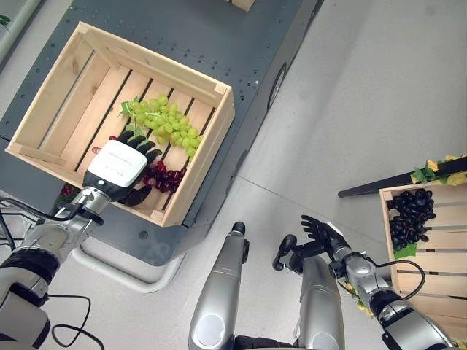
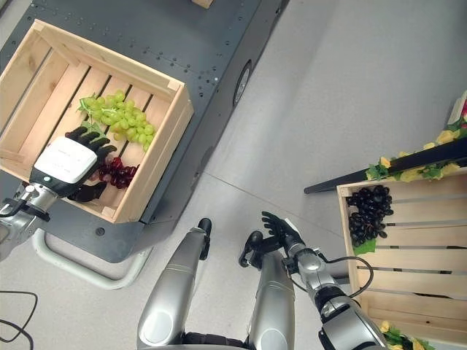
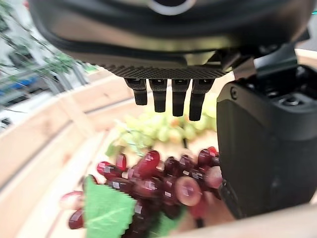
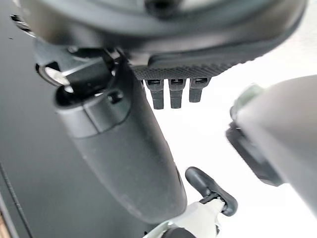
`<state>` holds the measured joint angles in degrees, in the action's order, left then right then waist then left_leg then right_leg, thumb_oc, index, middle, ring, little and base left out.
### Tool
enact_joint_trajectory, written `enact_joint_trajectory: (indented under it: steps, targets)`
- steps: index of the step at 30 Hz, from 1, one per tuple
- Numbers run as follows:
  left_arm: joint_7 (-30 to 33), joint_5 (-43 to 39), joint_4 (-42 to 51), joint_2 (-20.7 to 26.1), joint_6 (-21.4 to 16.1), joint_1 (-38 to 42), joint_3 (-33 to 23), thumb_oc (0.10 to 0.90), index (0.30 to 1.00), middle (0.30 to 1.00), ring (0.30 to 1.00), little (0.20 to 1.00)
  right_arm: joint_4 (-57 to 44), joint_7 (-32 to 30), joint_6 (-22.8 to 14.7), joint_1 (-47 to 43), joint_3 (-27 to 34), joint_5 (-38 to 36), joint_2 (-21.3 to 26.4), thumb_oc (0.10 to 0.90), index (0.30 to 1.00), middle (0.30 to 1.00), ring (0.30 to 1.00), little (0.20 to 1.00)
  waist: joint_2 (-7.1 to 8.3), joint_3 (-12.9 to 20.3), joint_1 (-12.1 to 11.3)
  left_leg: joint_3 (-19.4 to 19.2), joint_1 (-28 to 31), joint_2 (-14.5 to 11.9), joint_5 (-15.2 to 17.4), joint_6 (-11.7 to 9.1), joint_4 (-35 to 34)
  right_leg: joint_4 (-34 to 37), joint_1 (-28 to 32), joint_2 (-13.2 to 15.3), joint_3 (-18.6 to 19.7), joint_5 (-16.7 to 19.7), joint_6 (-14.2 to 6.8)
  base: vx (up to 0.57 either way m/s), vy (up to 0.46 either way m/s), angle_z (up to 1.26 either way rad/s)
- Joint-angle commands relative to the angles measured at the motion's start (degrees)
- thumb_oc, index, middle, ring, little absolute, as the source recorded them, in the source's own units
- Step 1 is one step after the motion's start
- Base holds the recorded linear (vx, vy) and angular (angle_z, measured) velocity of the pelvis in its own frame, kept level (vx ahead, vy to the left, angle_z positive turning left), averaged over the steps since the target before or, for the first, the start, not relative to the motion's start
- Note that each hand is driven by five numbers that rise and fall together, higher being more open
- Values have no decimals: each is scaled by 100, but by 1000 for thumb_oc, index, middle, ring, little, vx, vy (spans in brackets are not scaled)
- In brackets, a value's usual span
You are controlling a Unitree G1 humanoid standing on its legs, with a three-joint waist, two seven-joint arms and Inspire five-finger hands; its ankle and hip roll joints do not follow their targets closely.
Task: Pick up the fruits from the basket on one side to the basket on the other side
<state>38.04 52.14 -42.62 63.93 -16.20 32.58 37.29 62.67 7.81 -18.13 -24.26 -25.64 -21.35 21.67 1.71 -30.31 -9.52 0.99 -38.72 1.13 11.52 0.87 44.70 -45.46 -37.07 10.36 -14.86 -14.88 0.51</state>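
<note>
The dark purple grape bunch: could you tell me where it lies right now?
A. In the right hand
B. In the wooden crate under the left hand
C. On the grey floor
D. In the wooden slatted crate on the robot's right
D: the dark purple grape bunch lies on the slats of the right-side wooden crate, apart from both hands.

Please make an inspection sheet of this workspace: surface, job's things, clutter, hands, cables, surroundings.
Surface: dark grey platform under the left wooden crate; pale floor.
Job's things: green grapes and red grapes in the left wooden crate; black grapes in the right wooden crate.
Clutter: nothing seen.
Hands: left hand open over the red grapes, fingers straight; right hand open, holding nothing, low between the crates.
Cables: black cables looping by both arms.
Surroundings: leafy garland by the right wooden crate.
</note>
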Motion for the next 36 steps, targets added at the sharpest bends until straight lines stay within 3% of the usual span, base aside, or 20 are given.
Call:
enact_joint_trajectory:
  steps: [1, 11, 18, 23, 32, 33, 34, 35, 36]
  targets:
    - [-167, -307, 381, 657, -111, 92, -477, 800, 900, 900, 900, 900, -177, 119, -427, 284, 227, -382, 316, 800, 900, 900, 900, 900, -192, 51, -46, -386, 286, 241, -19, 395, -424, -19, 714, -210, -176, -98, 201, 0, 0, 0]
    - [-742, -509, 641, 930, -292, 415, -243, 800, 900, 900, 900, 900, -200, 84, -462, 308, 271, -543, 348, 800, 900, 900, 900, 900, -96, 51, -67, -311, 132, 191, -10, 391, -386, -128, 536, -207, -219, -106, 202, 0, -2, 1]
    - [-1015, -635, 604, 908, 314, 809, 50, 800, 900, 900, 900, 900, -248, 129, -535, 291, 262, -721, 392, 800, 900, 900, 900, 900, -40, 51, -43, -286, -88, 169, -18, 383, -315, -199, 304, -226, -222, -98, 217, -15, 12, 2]
    - [-1714, -749, 624, 907, 714, 999, 185, 800, 900, 900, 900, 900, -321, 127, -535, 289, 255, -829, 389, 800, 900, 900, 900, 900, 18, 51, -27, -264, -301, 143, -37, 371, -268, -288, 82, -261, -230, -94, 222, -4, 3, 1]
    - [-2524, -1270, 485, 759, 1117, 1559, 635, 800, 900, 900, 900, 900, -450, 139, -541, 215, 198, -861, 507, 800, 900, 900, 900, 900, 57, 51, 45, -244, -749, 81, -21, 390, -94, -504, -410, -254, -237, -111, 238, -23, 16, 5]
    - [-2692, -1318, 411, 742, 1226, 1598, 660, 772, 858, 858, 858, 858, -497, 163, -545, 198, 196, -877, 541, 800, 900, 900, 900, 900, 59, 51, 58, -242, -789, 78, -12, 390, -59, -518, -446, -254, -236, -114, 241, 0, 0, 0]
    - [-2736, -1321, 391, 738, 1258, 1606, 665, 582, 573, 573, 573, 573, -518, 162, -540, 190, 190, -887, 552, 800, 900, 900, 900, 900, 60, 51, 60, -243, -799, 77, -13, 391, -54, -519, -455, -256, -235, -113, 243, -21, 15, -4]
    - [-2781, -1354, 341, 727, 1335, 1625, 668, 449, 373, 373, 373, 373, -571, 148, -518, 162, 180, -908, 566, 800, 900, 900, 900, 900, 66, 51, 63, -239, -820, 79, -16, 395, -47, -527, -480, -261, -232, -107, 240, -14, -2, -7]
    - [-2746, -1443, 238, 704, 1343, 1643, 663, 400, 300, 300, 300, 300, -586, 139, -531, 144, 172, -938, 568, 800, 900, 900, 900, 900, 74, 51, 60, -237, -825, 77, -8, 394, -33, -534, -483, -257, -238, -111, 240, -13, -12, -7]
